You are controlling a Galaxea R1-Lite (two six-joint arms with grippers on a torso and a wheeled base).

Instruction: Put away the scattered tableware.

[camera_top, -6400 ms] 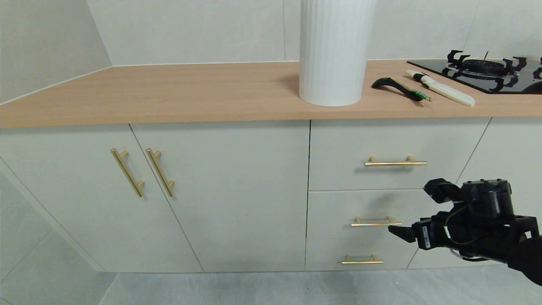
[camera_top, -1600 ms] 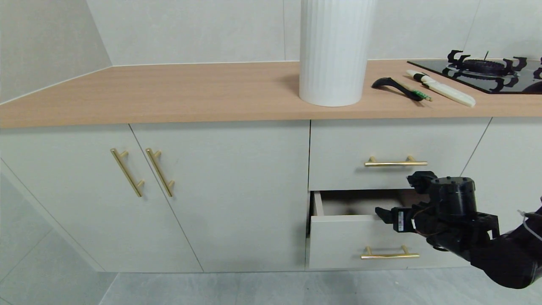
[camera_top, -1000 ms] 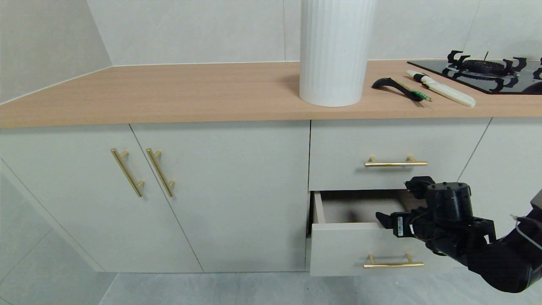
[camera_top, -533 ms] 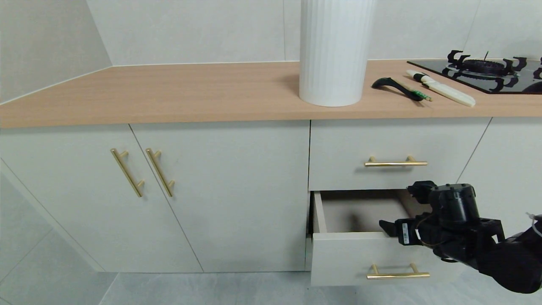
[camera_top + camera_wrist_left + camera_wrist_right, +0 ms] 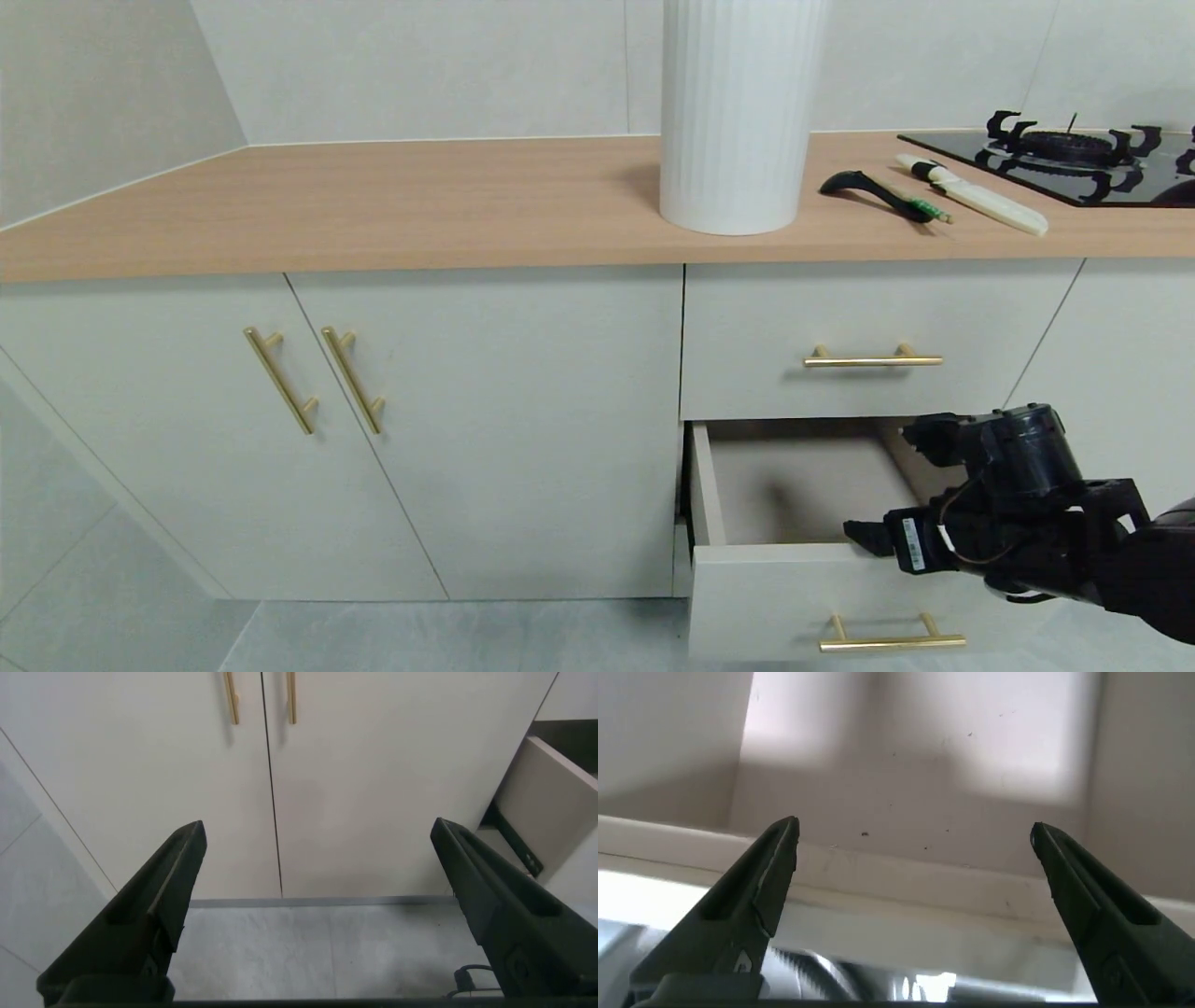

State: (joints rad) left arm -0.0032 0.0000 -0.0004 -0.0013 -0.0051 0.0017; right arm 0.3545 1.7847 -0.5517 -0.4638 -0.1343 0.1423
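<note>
The black spoon (image 5: 864, 185) lies on the bench (image 5: 420, 201) near its front edge, toward the right end. Its bowl is turned to the white ribbed cylinder (image 5: 735, 112) and its handle runs right and forward. A pair of chopsticks (image 5: 920, 205) lies along that handle on the same slant, the green-banded ends nearest the front edge. Just beside them is a pale long utensil (image 5: 976, 194) with a dark band. Its long axis also runs from back-left to front-right, toward the hob (image 5: 1074, 154) at the right end.

Below, the middle drawer (image 5: 794, 560) stands pulled out. The right gripper (image 5: 880, 481) hangs at the top edge of the drawer front, jaws wide apart and holding nothing; whether they touch the drawer I cannot tell. The left gripper (image 5: 313, 845) sits low before the cabinet doors (image 5: 374, 775), jaws equally wide and gripping nothing.
</note>
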